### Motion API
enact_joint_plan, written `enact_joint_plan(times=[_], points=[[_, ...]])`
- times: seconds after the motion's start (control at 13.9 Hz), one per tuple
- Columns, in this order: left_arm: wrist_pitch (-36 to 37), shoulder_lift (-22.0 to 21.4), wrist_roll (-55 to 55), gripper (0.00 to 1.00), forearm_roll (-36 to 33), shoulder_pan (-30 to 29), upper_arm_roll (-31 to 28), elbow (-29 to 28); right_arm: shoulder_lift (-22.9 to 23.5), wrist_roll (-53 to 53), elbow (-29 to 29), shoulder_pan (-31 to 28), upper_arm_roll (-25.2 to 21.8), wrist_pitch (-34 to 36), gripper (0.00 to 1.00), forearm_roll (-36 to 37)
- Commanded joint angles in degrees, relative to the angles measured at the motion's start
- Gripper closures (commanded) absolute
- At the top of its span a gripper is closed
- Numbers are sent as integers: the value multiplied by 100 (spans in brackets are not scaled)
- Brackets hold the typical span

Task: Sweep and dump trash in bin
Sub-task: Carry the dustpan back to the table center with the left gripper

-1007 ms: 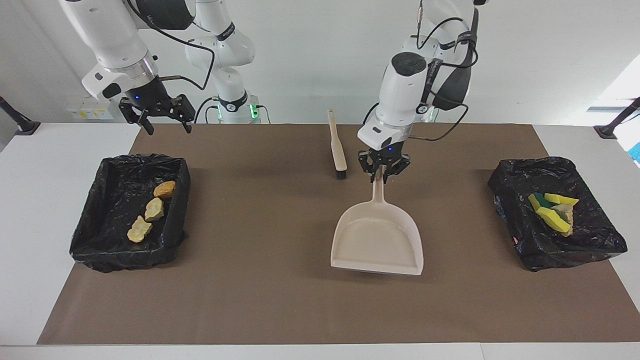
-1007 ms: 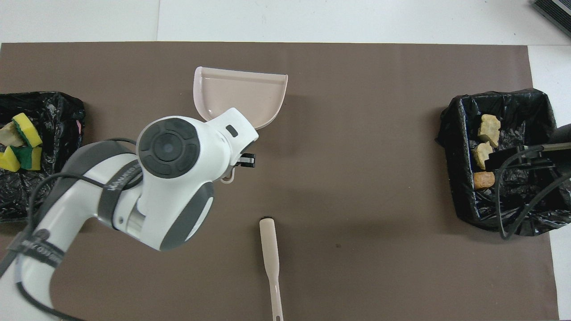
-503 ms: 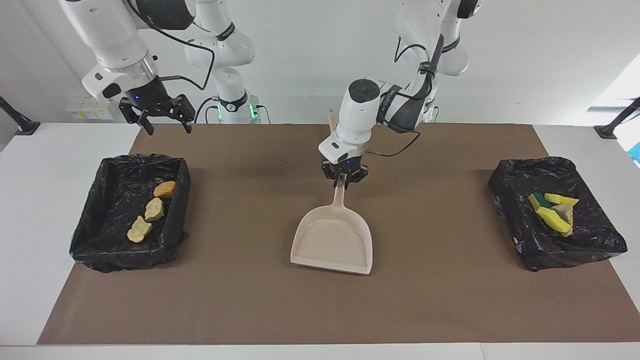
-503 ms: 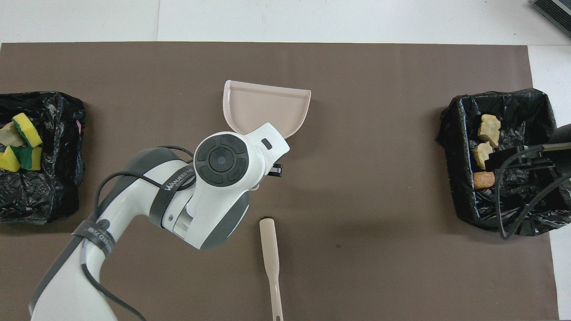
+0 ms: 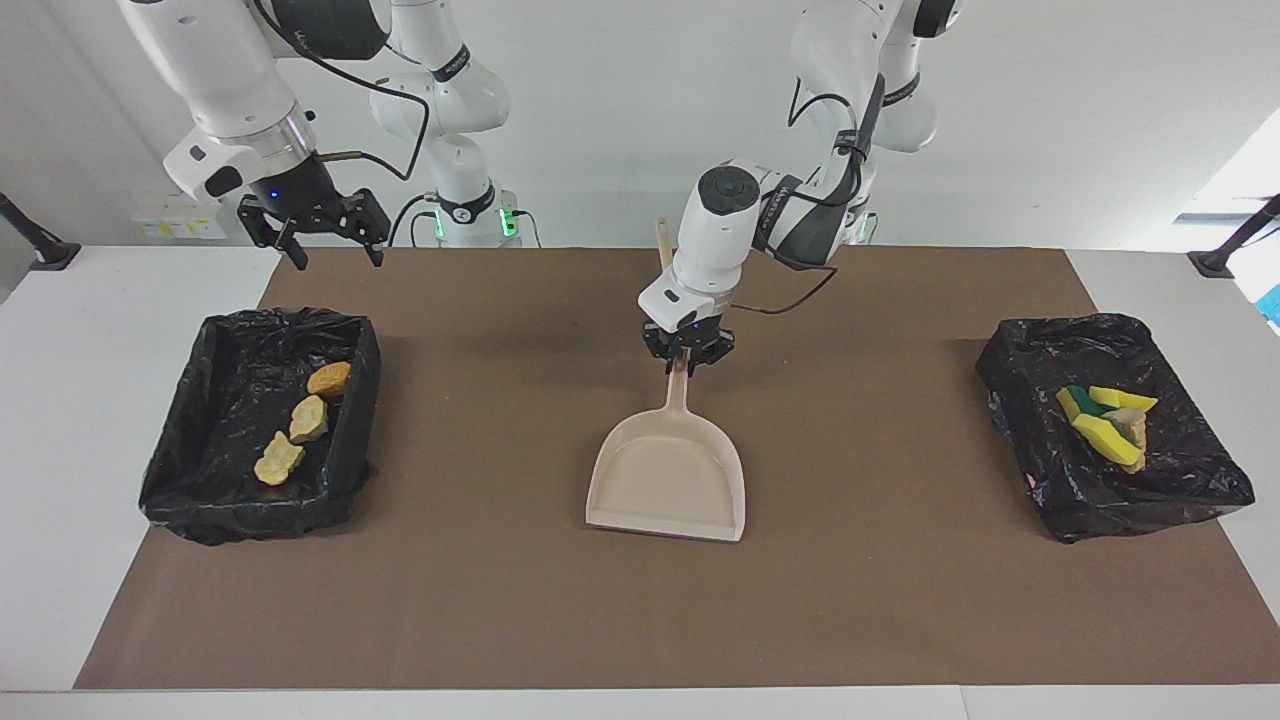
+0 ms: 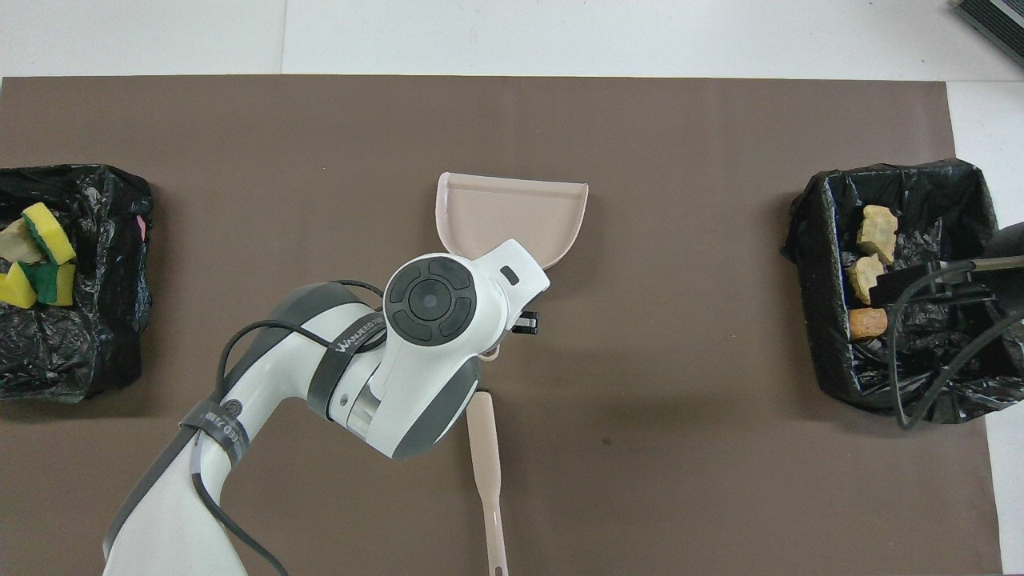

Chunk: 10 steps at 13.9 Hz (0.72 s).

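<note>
The trash lies in two black-bag-lined rectangular bins well apart from the beige plastic dustpan [image 5: 668, 478], which sits at the middle of the brown mat [image 5: 500, 600] covering the white surface [image 5: 60, 420]. Three tan-orange bread-like lumps [image 5: 303, 420] rest in the bin [image 5: 200, 500] at the right arm's end of the mat, and the yellow-and-green sponge pieces [image 5: 1100, 420], with a pale lump among them, rest in the bin [image 5: 1180, 490] at the left arm's end. The left tool [image 5: 686, 362] points straight down, pinching the upper end of the dustpan's handle; its arm reaches in from the left arm's end with the wrist bent over the handle, and the pan's open mouth faces away from the robots. A beige brush with dark bristles [image 6: 486, 464] lies nearer to the robots than the dustpan, just beside the handle's end. The right tool [image 5: 312, 225] waits, fingers spread, in the air over the mat's edge by the lumps' bin.
</note>
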<state>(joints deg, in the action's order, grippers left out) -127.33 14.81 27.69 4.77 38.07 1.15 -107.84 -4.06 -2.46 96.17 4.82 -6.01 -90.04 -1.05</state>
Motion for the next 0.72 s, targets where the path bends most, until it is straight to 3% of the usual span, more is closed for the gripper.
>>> enact_joint_plan(times=[0.0, 0.07, 0.14, 0.22, 0.29, 0.65], points=[[-55, -101, 35, 100, 86, 78, -97, -193, -34, 79, 51, -61, 29, -14, 0, -98], [-81, -127, 43, 100, 95, 87, -97, -237, -34, 79, 51, -61, 29, -5, 0, -98], [-108, -128, 122, 85, 95, 96, -97, -254, -34, 79, 51, -61, 29, -14, 0, -98], [-178, -154, 349, 25, 95, 96, -89, -333, -34, 79, 51, -61, 29, -14, 0, -106], [-170, -163, 499, 0, 95, 104, -88, -342, -34, 79, 51, -61, 29, -14, 0, -98], [-56, -171, 642, 0, 34, -97, -289, -211, -43, 79, 51, -60, 29, -14, 0, -98]])
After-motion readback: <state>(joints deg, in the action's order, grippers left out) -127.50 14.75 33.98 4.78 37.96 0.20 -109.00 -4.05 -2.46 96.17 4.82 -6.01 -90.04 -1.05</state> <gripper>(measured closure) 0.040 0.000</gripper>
